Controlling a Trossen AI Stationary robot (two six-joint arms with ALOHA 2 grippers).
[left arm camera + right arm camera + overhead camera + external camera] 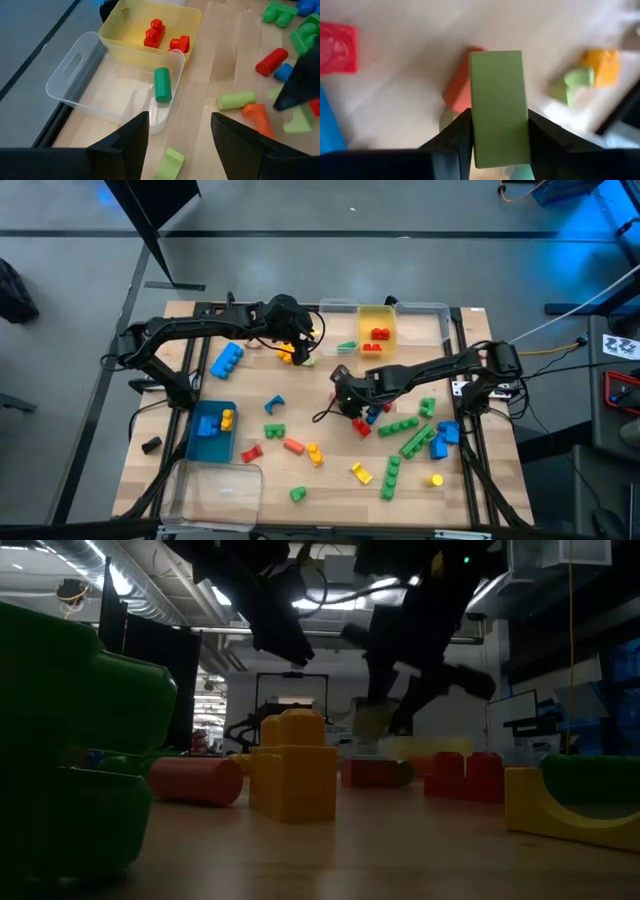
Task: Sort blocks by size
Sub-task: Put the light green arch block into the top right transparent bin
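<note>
centrally, right gripper (497, 135) clamps a light green block (499, 107); left gripper (180, 137) gapes empty near the clear bin (75, 82).

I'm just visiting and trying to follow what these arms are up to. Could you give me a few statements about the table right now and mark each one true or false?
1. The right gripper is closed on a light green block. True.
2. The yellow bin holds blue blocks. False: it holds red blocks.
3. The left gripper is open with nothing between its fingers. True.
4. The green cylinder lies in the yellow bin. False: it lies in the clear bin next to it.
5. The blue bin is empty. False: blue and yellow blocks lie in it.
</note>
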